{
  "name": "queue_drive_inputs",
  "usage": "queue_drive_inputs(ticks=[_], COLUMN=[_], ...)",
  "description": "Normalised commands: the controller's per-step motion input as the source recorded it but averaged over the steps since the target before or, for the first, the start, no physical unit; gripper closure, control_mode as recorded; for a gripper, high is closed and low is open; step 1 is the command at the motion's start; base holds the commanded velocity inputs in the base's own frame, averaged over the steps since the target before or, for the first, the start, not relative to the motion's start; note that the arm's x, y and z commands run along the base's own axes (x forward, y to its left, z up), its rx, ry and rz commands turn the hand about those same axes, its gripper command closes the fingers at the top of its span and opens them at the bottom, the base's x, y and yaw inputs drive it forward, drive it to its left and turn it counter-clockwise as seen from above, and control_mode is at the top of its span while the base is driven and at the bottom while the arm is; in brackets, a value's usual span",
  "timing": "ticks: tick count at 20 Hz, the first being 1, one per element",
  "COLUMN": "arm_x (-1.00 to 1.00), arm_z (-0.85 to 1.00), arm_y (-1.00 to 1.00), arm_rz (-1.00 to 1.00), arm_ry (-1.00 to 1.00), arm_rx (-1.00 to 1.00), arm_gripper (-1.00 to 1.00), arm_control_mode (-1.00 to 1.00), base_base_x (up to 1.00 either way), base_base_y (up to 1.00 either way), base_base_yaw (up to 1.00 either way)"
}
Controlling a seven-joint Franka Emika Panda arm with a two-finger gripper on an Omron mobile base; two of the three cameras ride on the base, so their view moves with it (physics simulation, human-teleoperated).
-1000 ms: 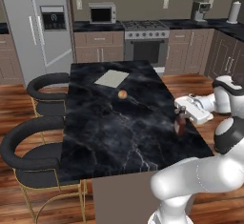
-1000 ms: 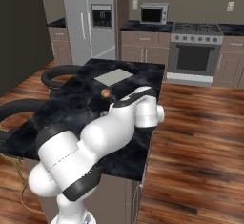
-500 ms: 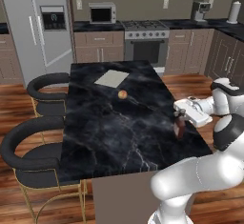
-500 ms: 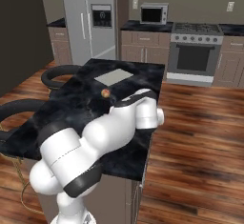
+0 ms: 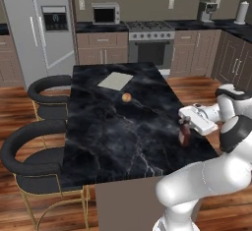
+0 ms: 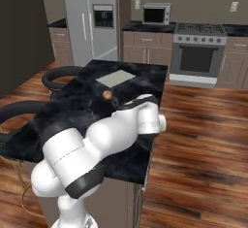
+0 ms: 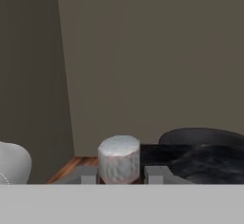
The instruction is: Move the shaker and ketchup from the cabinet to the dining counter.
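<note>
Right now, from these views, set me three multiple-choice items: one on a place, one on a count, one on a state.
1. Where is the ketchup?
A. at the dining counter's near right edge
B. on a stool
C. on the stove

2. How many stools stand beside that counter?
A. none
B. two
C. five

3. What is the gripper doing?
A. hanging open over the floor
B. shut on the ketchup's neck
C. holding the pale sheet

Answers: 1 A, the bottle is held above the marble there. 2 B, two black seats line its left side. 3 B, the fingers flank the cap.
</note>
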Motion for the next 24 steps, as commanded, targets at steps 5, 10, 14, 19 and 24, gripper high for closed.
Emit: queue_drive_inputs(ticks=[5,10,14,19,24], arm_x=[0.0,0.0,0.0,0.0,0.0], arm_z=[-0.17,-0.17,-0.17,-0.17,-0.16], arm_y=[0.0,0.0,0.0,0.0,0.0], arm_rz=[0.0,0.0,0.0,0.0,0.0], arm_ry=[0.0,0.0,0.0,0.0,0.0], arm_rx=[0.0,0.0,0.0,0.0,0.0], arm_gripper=[1.0,1.0,1.0,1.0,1.0], arm_control_mode=[-1.0,-1.0,-1.0,-1.0,-1.0], base_base_x=[0.0,0.0,0.0,0.0,0.0], base_base_y=[0.0,0.0,0.0,0.0,0.0], base_base_yaw=[0.0,0.0,0.0,0.0,0.0])
